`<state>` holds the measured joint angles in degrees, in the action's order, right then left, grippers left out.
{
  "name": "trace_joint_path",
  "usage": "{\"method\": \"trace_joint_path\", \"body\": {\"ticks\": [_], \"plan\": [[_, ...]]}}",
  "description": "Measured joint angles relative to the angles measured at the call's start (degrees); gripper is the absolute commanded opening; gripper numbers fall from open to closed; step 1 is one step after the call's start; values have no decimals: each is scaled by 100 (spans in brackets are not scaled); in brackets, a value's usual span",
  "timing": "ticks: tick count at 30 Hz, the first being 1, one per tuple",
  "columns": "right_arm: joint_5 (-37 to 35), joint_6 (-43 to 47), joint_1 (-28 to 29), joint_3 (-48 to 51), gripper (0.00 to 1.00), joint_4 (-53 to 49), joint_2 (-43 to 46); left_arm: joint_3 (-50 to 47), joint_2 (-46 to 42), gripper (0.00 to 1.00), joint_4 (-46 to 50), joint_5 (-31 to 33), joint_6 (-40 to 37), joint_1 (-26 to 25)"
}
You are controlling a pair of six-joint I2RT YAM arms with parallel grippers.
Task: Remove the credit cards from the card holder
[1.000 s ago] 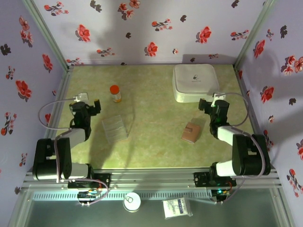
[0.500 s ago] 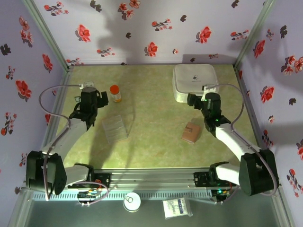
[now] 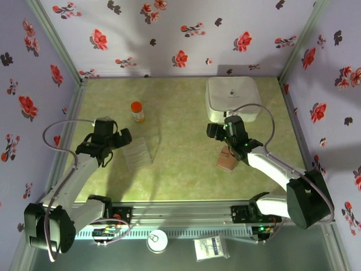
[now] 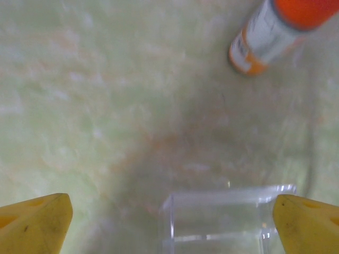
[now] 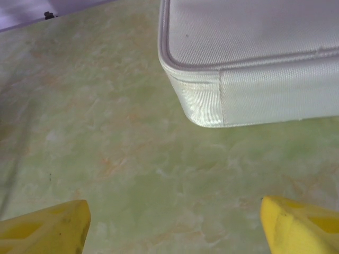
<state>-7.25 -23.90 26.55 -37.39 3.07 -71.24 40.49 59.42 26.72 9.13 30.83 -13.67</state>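
Right now the card holder [image 3: 225, 161] is lying closed on the green table [image 3: 180, 169], just under the right arm's wrist, near the front corner of the white box [image 3: 232, 99]. The credit cards are presumably sitting inside it.

The right gripper [image 3: 214, 131] is hovering past the holder, its fingers spread wide with nothing between them. In its wrist view the right gripper [image 5: 172, 227] is facing the white box [image 5: 249, 58] and bare table, so the holder is sitting behind the fingers' line of sight.

The left gripper [image 3: 120, 137] is also gaping and carrying nothing. It is hanging over the clear plastic box [image 3: 137, 153], well apart from the holder. The left wrist view has the left gripper [image 4: 172, 227] straddling the clear plastic box [image 4: 222, 217], with the orange-capped bottle [image 4: 270, 32] ahead of it.

Risks, as I'm judging them:
- Right arm dropping blind: likely shoving the holder or bumping the white box.
- Left arm sweeping across: likely clipping the clear box or tipping the bottle.
- One arm working on the holder alone: the light wallet is probably sliding instead of opening.
- Thin cards: probably slipping from a pinch.
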Motion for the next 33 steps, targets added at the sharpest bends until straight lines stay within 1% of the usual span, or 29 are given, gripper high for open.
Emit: {"method": "trace_joint_path", "body": {"ticks": [4, 5, 7, 9, 13, 17, 20, 22, 30, 33], "plan": [[-2, -216, 39, 146, 81, -57, 0, -317, 9, 90, 57, -525, 177, -68], [-4, -234, 52, 149, 80, -92, 0, -317, 9, 89, 81, -579, 186, -83], [-4, -299, 66, 149, 78, -144, 15, -317, -4, 82, 96, -669, 186, -98], [-9, -367, 85, 149, 77, -188, 79, -306, -26, 78, 195, -684, 205, -107], [-26, -487, 195, 138, 77, -212, 160, -138, -28, 75, 511, -695, 267, -107], [-26, -533, 369, 9, 75, -389, 72, 363, 72, 67, 859, -730, 310, -107], [-26, -570, 496, -166, 75, -476, -28, 597, 122, 58, 955, -750, 367, -107], [-26, -579, 566, -286, 76, -520, -70, 608, 146, 53, 1021, -787, 433, -107], [-28, -634, 667, -586, 75, -671, -197, 420, 389, 45, 1152, -909, 535, -107], [-26, -667, 702, -632, 73, -774, -212, 332, 535, 38, 1152, -944, 568, -107]]}}
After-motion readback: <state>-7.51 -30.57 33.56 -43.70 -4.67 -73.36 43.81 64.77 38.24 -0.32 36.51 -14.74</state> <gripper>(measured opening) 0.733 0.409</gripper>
